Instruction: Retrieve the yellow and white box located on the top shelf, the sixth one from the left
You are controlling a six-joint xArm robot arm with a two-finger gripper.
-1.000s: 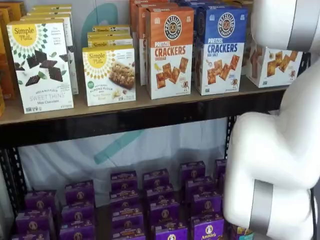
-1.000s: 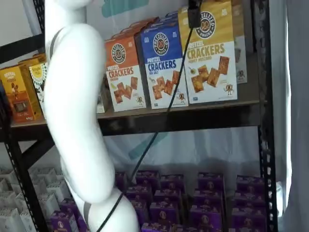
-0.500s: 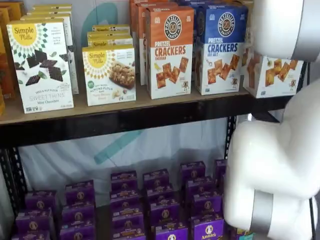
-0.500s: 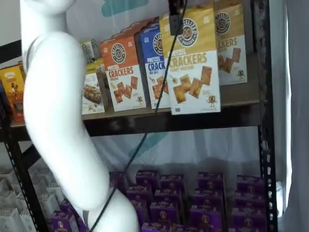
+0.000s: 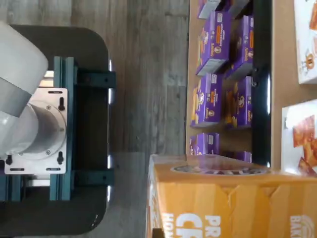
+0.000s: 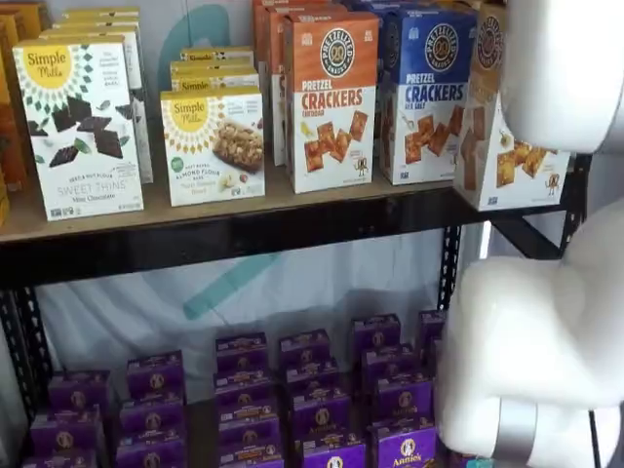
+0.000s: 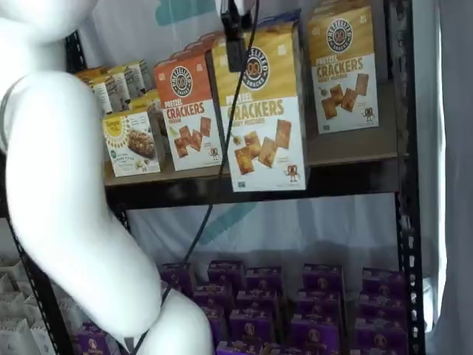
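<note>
The yellow and white box (image 7: 263,111) hangs in the air in front of the top shelf (image 7: 353,157), clear of the row. My gripper (image 7: 236,46) is shut on its upper edge; one black finger and a cable show against the yellow front. In a shelf view the box (image 6: 499,156) juts out past the shelf's (image 6: 244,226) front edge, partly behind my white arm (image 6: 546,331). The wrist view shows the box's yellow top and side (image 5: 223,203) close up.
An orange Crackers box (image 7: 194,111) and a blue one (image 6: 429,93) stand on the shelf beside the gap. A second yellow box (image 7: 344,68) stands further back. Simple Mills boxes (image 6: 78,127) are at the left. Purple boxes (image 6: 312,390) fill the lower shelf. A black upright (image 7: 406,177) is at the right.
The yellow and white box has come forward off the shelf in my gripper and away from the row. The yellow box behind it now shows in full. My arm has swung along.
</note>
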